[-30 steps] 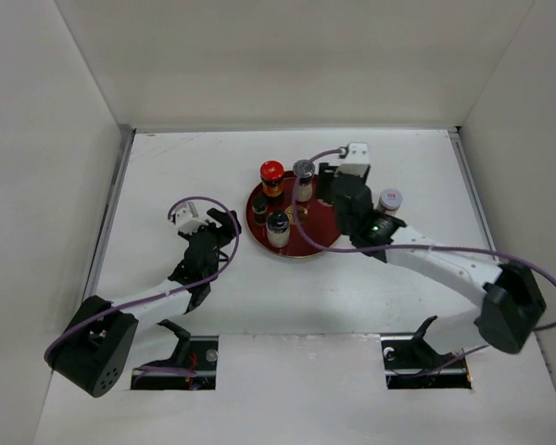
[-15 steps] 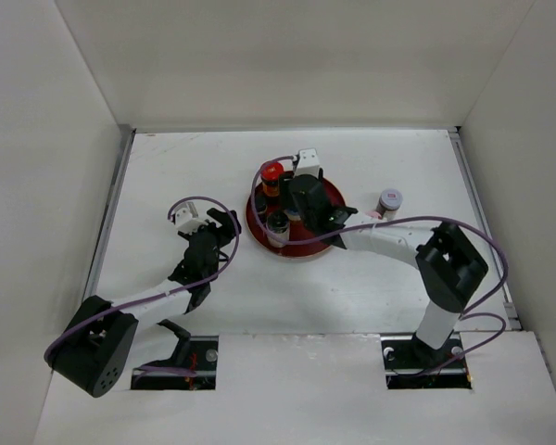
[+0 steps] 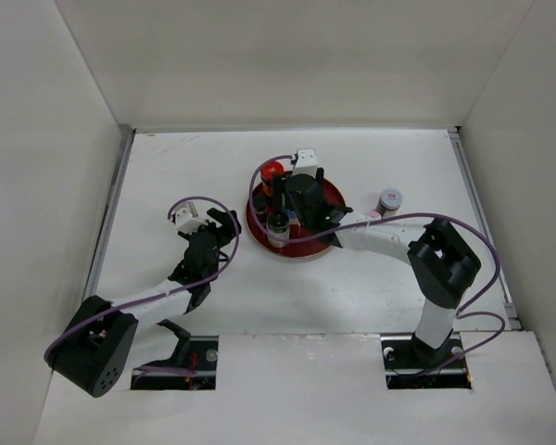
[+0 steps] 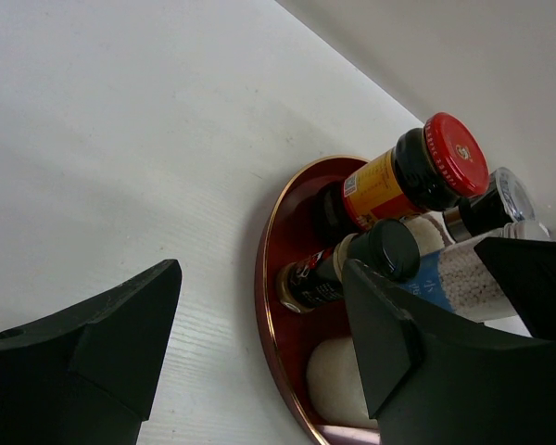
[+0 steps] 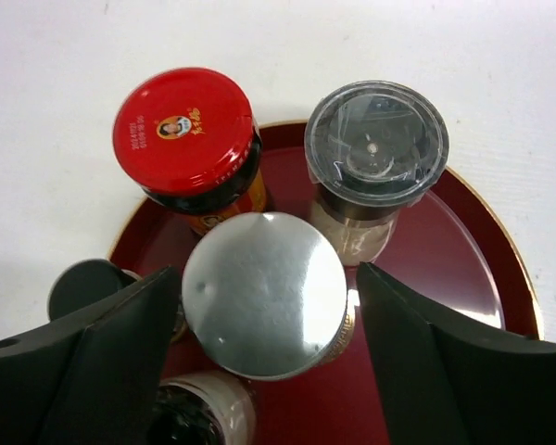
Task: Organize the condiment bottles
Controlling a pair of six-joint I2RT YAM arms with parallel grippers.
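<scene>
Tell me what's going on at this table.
The right arm's end effector hangs over the round red dish, its fingers either side of a silver-capped bottle, next to a red-capped dark jar and three more bottles. It is open, not gripping. One grey-capped bottle stands on the white table outside the dish. The left end effector sits open beside the dish.

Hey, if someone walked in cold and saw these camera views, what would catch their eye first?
The round red dish at mid-table, crowded with condiment bottles, draws the eye first, and the bright red-capped bottle at its far-left edge stands out most. The right end effector is over the dish, open around a silver-capped bottle. One lone bottle stands on the table to the right of the dish.
</scene>
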